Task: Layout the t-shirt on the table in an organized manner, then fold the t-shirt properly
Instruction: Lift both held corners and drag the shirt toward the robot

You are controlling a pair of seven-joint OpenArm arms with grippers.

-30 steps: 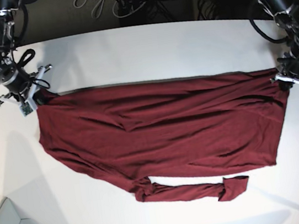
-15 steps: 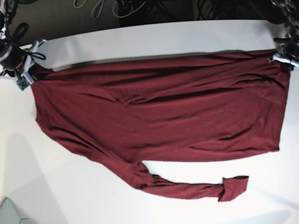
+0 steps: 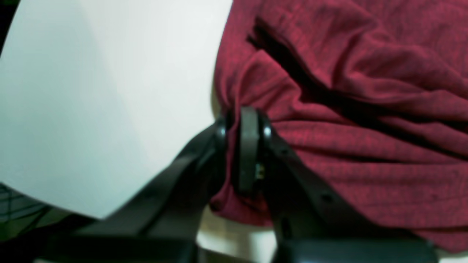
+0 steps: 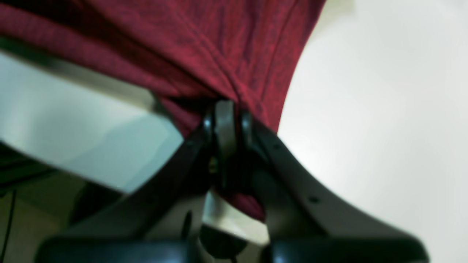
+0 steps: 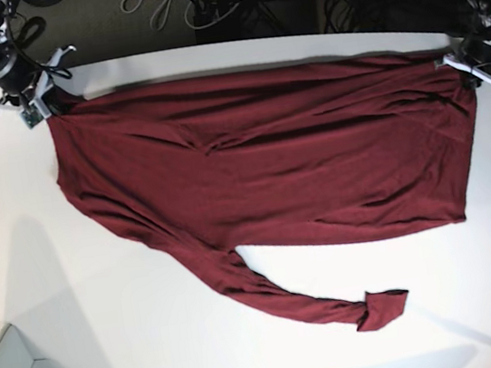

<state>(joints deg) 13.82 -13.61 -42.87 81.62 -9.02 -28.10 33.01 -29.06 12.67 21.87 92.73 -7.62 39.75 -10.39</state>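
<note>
Base view: both claws are pinching the maroon t-shirt (image 5: 260,159) by its far corners, stretching it along the tabletop's (image 5: 210,61) far edge.
Left claw (image 5: 466,57) is clamping a bunched corner of the cloth near the far right corner of the tabletop, and its wrist view is showing fabric squeezed between the closed black fingers (image 3: 248,146). Right claw (image 5: 41,98) is gripping the opposite corner near the far left corner, jaws shut on a gathered fold. T-shirt body is lying spread and lightly creased across the tabletop's far half, while one long sleeve (image 5: 307,299) is trailing toward the near edge, its cuff doubled over.
</note>
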